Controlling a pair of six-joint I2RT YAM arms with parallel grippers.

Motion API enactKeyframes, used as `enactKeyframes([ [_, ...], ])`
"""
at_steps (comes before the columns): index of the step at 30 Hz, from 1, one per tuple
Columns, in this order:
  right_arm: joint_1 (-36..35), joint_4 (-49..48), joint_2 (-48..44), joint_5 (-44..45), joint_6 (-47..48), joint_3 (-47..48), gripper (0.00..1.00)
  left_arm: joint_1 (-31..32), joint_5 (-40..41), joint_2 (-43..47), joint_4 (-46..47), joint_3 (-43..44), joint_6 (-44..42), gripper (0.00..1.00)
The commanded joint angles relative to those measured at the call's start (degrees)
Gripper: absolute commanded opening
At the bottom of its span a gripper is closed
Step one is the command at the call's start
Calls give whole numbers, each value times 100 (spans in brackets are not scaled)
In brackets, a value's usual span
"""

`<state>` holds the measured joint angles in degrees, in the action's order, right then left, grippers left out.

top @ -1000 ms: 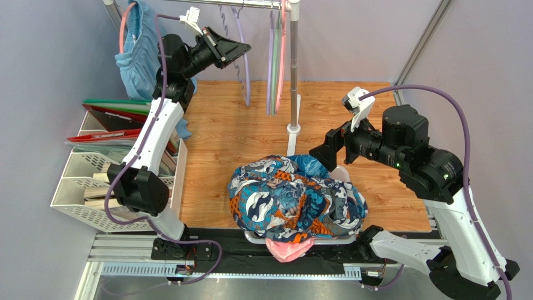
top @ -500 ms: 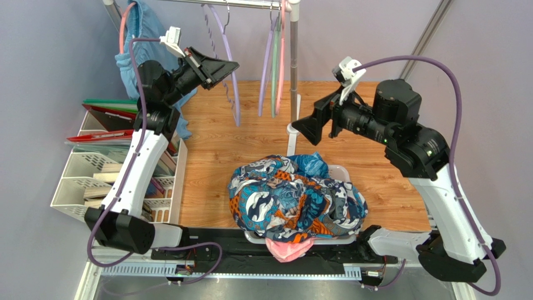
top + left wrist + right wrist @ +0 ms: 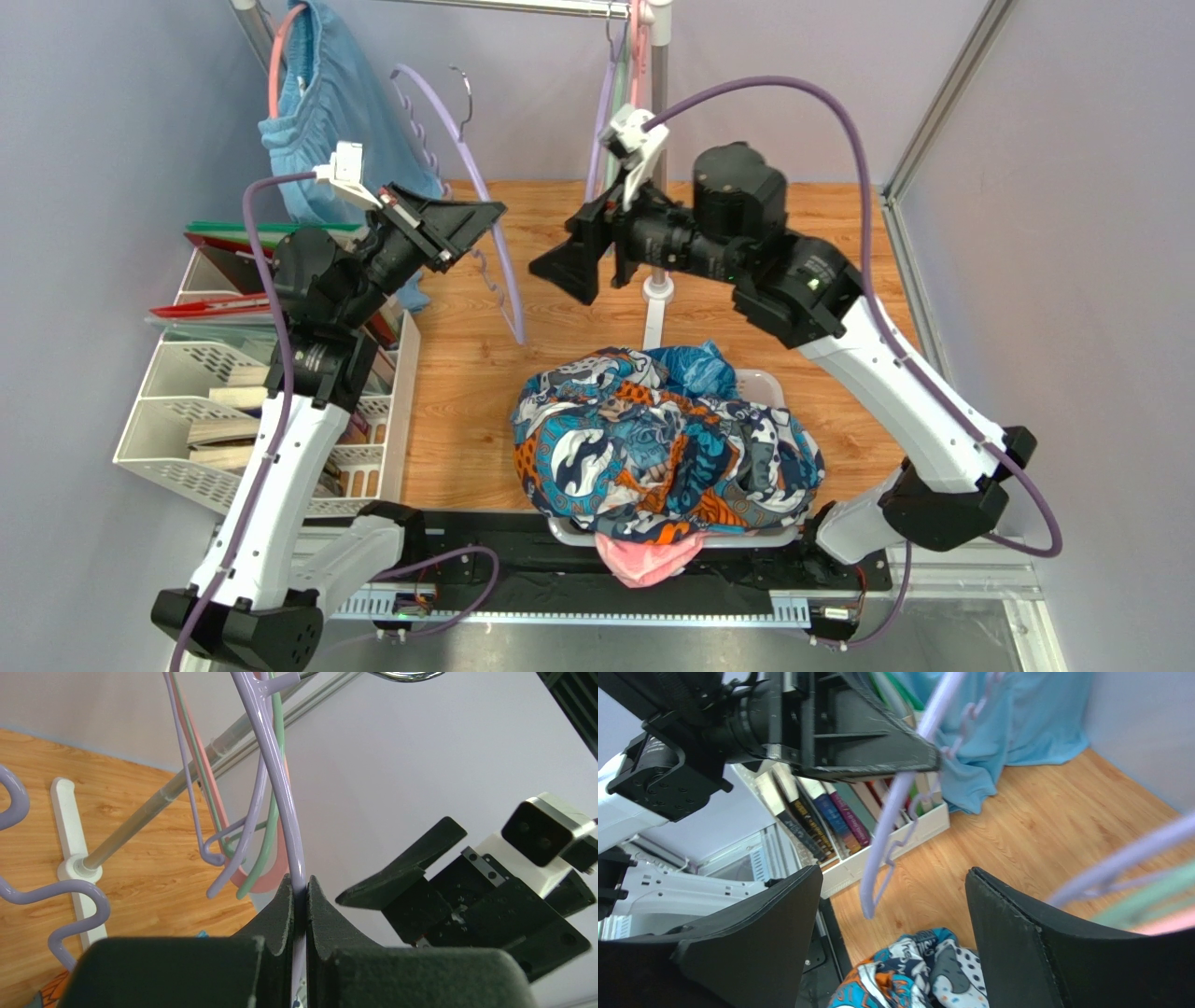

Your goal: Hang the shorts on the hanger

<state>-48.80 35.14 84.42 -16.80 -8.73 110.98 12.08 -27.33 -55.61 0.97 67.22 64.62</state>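
Sitting betw. L gripper (image 3: 300, 887) jaws: hanger (image 3: 282, 791)

Shorts (image 3: 659, 441) heaped near-centre on counter (image 3: 477, 406), over a tray (image 3: 765, 381). Rack pole (image 3: 655, 287) stands directly behind the heap. Hanger (image 3: 514, 311) is left of pole, below the rail (image 3: 491, 6), clamped in left claw (image 3: 477, 217). Right claw (image 3: 557, 280) sits just right of it, apart. File rack (image 3: 183, 406) stands off counter's left edge. Another garment (image 3: 330, 105) hangs far left.

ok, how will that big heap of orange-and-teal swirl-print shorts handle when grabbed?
Probably floppy: the orange-and-teal swirl-print shorts lie crumpled in folds, so they should sag from one pinch. Likely light, thin cloth. Lifting may drag the pink garment poking out underneath.
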Motion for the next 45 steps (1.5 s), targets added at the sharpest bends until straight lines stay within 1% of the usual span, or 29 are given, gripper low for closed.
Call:
enactKeyframes([
  [1, -551, -797, 118, 431, 135, -32, 78, 181, 307, 366, -26, -104, -266, 0],
  [3, -789, -955, 197, 747, 179, -155, 75, 269, 430, 437, -71, -130, -275, 0],
  [7, -974, -938, 478, 1318, 205, -182, 67, 304, 553, 657, -281, -218, -371, 1],
  [11, -1000, -964, 715, 1469, 65, -182, 58, 322, 554, 806, -405, -280, -450, 1],
  [15, -1035, -1105, 900, 1355, -50, -85, 55, 330, 597, 921, -545, -411, -556, 1],
  [18, -1097, -1167, 1032, 1346, -6, -41, 45, 339, 554, 1008, -642, -455, -608, 1],
  [19, -1123, -1149, 1076, 1354, 20, -15, 34, 339, 554, 1017, -660, -473, -626, 1],
  [20, -1123, -1062, 1146, 1363, 3, 11, 26, 348, 554, 1035, -747, -464, -704, 1],
  [21, -1123, -1000, 1173, 1407, 12, 46, 15, 339, 571, 1070, -817, -438, -749, 1],
  [22, -1123, -939, 1164, 1442, 29, 90, 0, 339, 571, 1105, -888, -429, -810, 1],
  [23, -1123, -860, 1129, 1486, 143, 56, 0, 339, 554, 1123, -1062, -412, -863, 7],
  [25, -1115, -850, 840, 1653, 266, -215, 0, 339, 422, 1237, -1440, -272, -1284, 21],
  [26, -1106, -833, 691, 1671, 406, -330, 0, 339, 326, 1298, -1903, -140, -1712, 37],
  [27, -1097, -798, 446, 1862, 468, -418, 0, 339, 203, 1334, -2186, -69, -1951, 45],
  [29, -1080, -623, 172, 1768, 600, -630, 0, 339, 88, 1439, -2923, 54, -2478, 54],
  [30, -1071, -518, -81, 1533, 766, -665, 0, 339, -69, 1622, -3119, 54, -2889, 56],
  [31, -1062, -299, -197, 1443, 829, -752, 0, 339, -192, 1728, -3495, 28, -3129, 64],
  [32, -1053, -175, -320, 1329, 847, -788, 0, 339, -368, 1973, -3690, -16, -3383, 67],
  [34, -1018, 80, -698, 899, 1232, -876, 0, 339, -763, 2255, -4033, -86, -4042, 73],
  [35, -1018, 316, -847, 784, 1347, -998, 0, 339, -974, 2544, -4339, -69, -4376, 83],
  [36, -1018, 432, -988, 496, 1548, -1051, 0, 339, -1376, 2695, -4473, -34, -5127, 90],
  [37, -1000, 720, -1250, 302, 1715, -1104, 0, 339, -1537, 2818, -4848, 62, -5579, 99],
  [38, -1000, 897, -1375, 91, 1865, -1157, 0, 339, -1608, 2967, -5070, 333, -6053, 99],
  [39, -1000, 1081, -1480, -233, 1979, -1253, 0, 339, -1313, 2986, -5289, 501, -6832, 99],
  [40, -1000, 1449, -1716, -375, 2216, -1332, 0, 339, -1057, 2969, -5657, 694, -7170, 99],
  [41, -1000, 1661, -1814, -525, 2357, -1446, 0, 339, -637, 2838, -5835, 1114, -7887, 99],
  [43, -1000, 2222, -2016, -816, 2821, -1544, 0, 339, -484, 2741, -6160, 1529, -8691, 99],
  [44, -1009, 2391, -2209, -842, 2990, -1588, 0, 339, -449, 2784, -6136, 1757, -9016, 99],
  [45, -1000, 2549, -2289, -886, 3131, -1640, 0, 339, -475, 2819, -6101, 1812, -9550, 99],
])
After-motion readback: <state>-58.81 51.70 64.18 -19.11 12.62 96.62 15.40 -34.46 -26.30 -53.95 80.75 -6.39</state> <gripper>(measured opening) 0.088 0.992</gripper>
